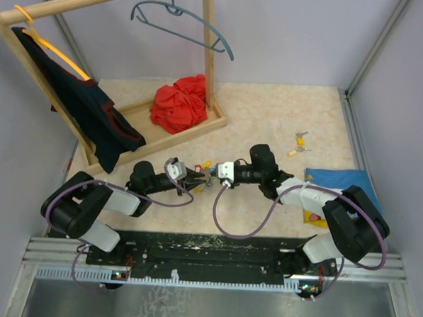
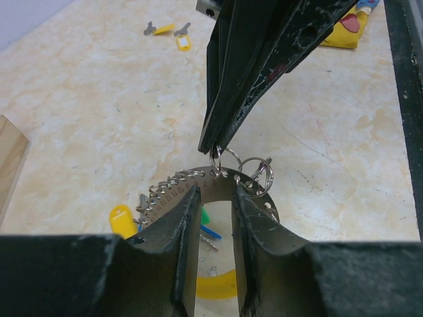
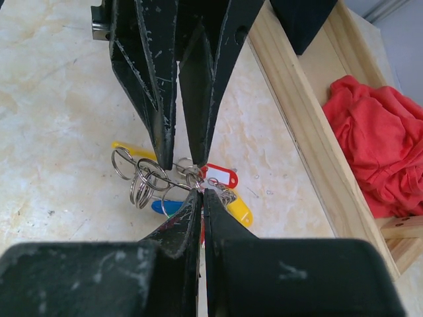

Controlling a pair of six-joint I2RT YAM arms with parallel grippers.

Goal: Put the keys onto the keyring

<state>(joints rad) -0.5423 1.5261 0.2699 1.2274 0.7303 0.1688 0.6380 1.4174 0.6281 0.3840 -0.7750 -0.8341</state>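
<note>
**Both pincers meet at the keyring, mid-counter**

My left pincer point(image 1: 190, 177) and my right pincer point(image 1: 212, 175) are nose to nose in the middle of the counter point(image 1: 271, 112), the left reaching in from 9 o'clock and the right from 3 o'clock.

The keyring point(image 2: 173, 188) sits right between their tips. From my left wrist it shows as a grey, notched metal arc with a yellow section at 6 o'clock below it. My left fingers point(image 2: 188, 218) stand narrowly apart with the arc crossing the gap. I cannot tell whether they are actually clamping it.

My right pincer is pressed fully together. Its tips pinch a small split ring point(image 2: 217, 158) just above the arc, at 12 o'clock from my left fingertips.

The bunched keys point(image 3: 221, 177) hang and lie around that meeting point. A red tag is at 1 o'clock from my right fingertips, a yellow tag at 3 o'clock and a blue one at 9 o'clock, with loose wire rings further out at 10 o'clock.

Two more yellow-tagged keys point(image 1: 298, 143) lie apart on the counter, toward 2 o'clock from the pincers.
</note>
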